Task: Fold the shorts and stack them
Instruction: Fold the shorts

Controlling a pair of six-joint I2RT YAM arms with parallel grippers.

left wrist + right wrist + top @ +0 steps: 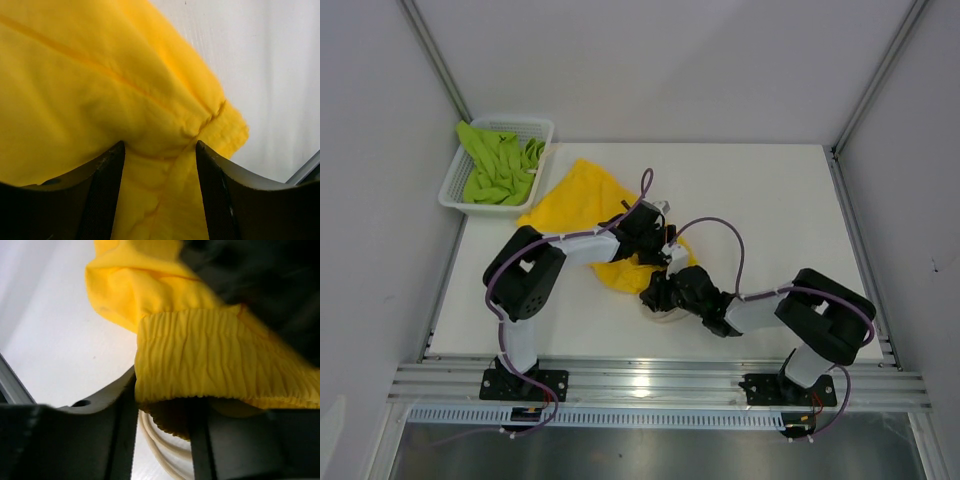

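Note:
The bright yellow shorts [575, 200] lie crumpled left of the table's middle, with one end bunched up between my two grippers. My left gripper [645, 232] is part open at a fold of the yellow fabric [150, 100]; in the left wrist view the cloth fills the gap between its fingers [159, 150]. My right gripper [660, 290] is closing on the gathered elastic waistband [215, 355], which drapes over its fingers [162, 390]. The white drawstring [155, 440] loops on the table below it. The lime green shorts [500, 170] lie bundled in the basket.
The white mesh basket [455, 185] stands at the far left corner of the white table. Metal frame posts and grey walls enclose the sides. An aluminium rail [660, 380] runs along the near edge by the arm bases.

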